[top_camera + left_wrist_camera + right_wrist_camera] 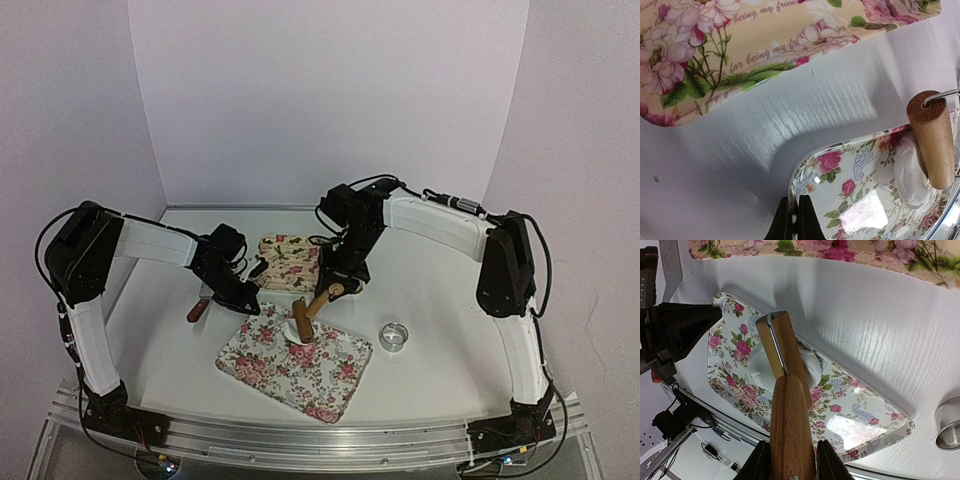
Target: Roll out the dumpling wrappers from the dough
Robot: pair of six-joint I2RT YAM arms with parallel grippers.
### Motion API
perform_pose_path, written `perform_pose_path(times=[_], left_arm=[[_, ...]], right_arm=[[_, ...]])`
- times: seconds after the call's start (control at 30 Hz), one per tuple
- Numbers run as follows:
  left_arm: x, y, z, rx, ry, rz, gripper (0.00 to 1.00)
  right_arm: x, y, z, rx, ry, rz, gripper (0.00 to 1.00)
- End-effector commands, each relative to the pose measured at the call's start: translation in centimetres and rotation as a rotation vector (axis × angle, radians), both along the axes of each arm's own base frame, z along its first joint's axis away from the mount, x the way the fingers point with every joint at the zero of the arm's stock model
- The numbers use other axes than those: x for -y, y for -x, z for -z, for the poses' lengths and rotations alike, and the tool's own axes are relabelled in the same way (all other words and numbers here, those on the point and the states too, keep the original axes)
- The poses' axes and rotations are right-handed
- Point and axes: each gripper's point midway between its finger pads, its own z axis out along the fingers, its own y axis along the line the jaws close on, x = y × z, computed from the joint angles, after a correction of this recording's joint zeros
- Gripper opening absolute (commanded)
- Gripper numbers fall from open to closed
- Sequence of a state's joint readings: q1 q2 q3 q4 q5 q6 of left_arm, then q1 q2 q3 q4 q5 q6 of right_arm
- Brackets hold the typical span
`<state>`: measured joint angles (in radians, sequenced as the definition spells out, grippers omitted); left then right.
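Though glossy — white table (440, 290), lilac walls (330, 90)

Two flowered trays (335, 385) (283, 252), one wooden roller (790, 405), one dough lump (757, 371), one metal ring (394, 337)

Rose tray (330, 385), cream tray (285, 255), metal ring (394, 337), wooden roller (322, 298)

Left arm (150, 240) and right arm (435, 225) alike — white link covers, black joints — black cables looping.
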<state>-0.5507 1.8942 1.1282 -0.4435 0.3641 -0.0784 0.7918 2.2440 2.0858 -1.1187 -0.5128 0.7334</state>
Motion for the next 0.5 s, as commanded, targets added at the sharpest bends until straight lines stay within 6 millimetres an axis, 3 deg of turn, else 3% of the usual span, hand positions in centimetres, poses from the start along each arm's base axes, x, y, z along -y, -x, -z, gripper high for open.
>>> perform_pose_path(times=[0.0,0.3,0.47], left_arm=[[-0.5,0.1,-0.1,0.011,-0.009,-0.004,0.0],[-0.5,-0.1,-0.5,0.016,-0.008,-0.025,0.0],[-0.6,-0.1,-0.5,0.015,-0.01,-0.038,0.0]], right_arm=[[1.3,1.2,1.5,-0.042,0.05,-0.017,0.0],[6.3,4.2,5.4,-0.132,0.309,-0.123,0.0],[7.8,5.2,7.2,-0.181,0.422,-0.172,0.0]])
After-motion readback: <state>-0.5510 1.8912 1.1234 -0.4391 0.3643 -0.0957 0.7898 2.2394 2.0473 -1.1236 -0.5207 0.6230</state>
